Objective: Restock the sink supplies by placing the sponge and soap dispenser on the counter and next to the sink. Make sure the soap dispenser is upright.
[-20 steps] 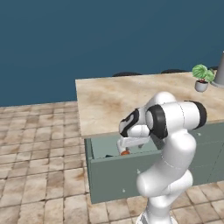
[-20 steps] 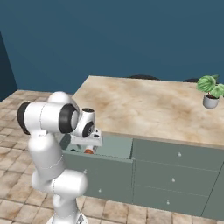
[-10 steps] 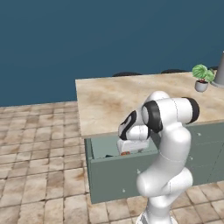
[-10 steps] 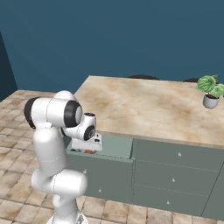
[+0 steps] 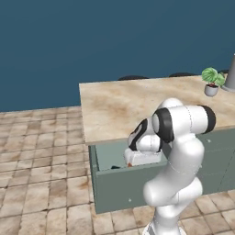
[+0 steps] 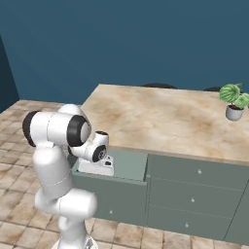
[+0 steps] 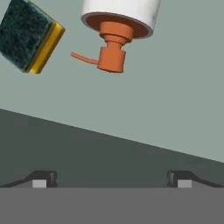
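Observation:
Over the open drawer [image 5: 108,158] of the island, my gripper [image 7: 111,181] points down with its jaws wide open and nothing between them. On the drawer's grey-green floor lies the sponge [image 7: 28,37], dark green with a yellow layer, at the upper left of the hand view. Beside it is the soap dispenser [image 7: 116,30], a white bottle that seems to lie on its side, its orange pump and nozzle turned toward my hand. Both are apart from my fingertips [image 7: 41,179]. In the right base view my gripper [image 6: 97,166] hangs low in the drawer [image 6: 129,165]. The sink is out of view.
The beige marbled island top [image 5: 137,101] overhangs the drawer's back. A potted plant [image 5: 211,81] and a grey canister [image 5: 231,73] stand at its far right. Shut drawer fronts [image 6: 194,194] lie right of the open one. Tiled floor [image 5: 41,151] spreads to the left.
My hand has sunk lower into the open drawer. The jaws have stayed wide open.

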Motion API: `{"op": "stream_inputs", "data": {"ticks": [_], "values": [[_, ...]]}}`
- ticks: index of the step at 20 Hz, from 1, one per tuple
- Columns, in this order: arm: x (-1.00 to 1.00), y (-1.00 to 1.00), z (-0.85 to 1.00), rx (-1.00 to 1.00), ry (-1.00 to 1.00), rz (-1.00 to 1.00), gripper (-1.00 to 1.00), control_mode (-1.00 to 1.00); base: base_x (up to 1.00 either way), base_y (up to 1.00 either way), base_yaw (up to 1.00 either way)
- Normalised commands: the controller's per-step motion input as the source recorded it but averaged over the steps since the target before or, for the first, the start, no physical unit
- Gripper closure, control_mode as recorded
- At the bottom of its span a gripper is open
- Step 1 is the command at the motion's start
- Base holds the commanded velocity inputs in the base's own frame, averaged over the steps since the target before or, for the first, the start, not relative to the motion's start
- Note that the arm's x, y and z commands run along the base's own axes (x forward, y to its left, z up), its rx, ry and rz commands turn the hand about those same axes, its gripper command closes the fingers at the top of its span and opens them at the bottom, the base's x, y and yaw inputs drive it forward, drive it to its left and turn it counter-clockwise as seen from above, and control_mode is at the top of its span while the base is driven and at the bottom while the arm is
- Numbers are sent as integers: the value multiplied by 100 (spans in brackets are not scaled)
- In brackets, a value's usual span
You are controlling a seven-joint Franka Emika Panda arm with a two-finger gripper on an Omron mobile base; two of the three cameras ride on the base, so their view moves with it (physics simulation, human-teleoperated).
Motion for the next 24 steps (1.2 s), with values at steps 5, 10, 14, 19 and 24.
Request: {"op": "stream_inputs", "data": {"ticks": [5,10,14,19,24], "values": [[-100,-19,0,5,0,0,-100,-100,0,0,0],[-95,-10,0,1,0,0,-100,-100,0,0,0],[1,0,16,0,0,0,-100,-100,0,0,0],[60,9,9,0,0,0,-100,-100,0,0,0],[12,13,-13,0,0,0,-100,-100,0,0,0]]}}
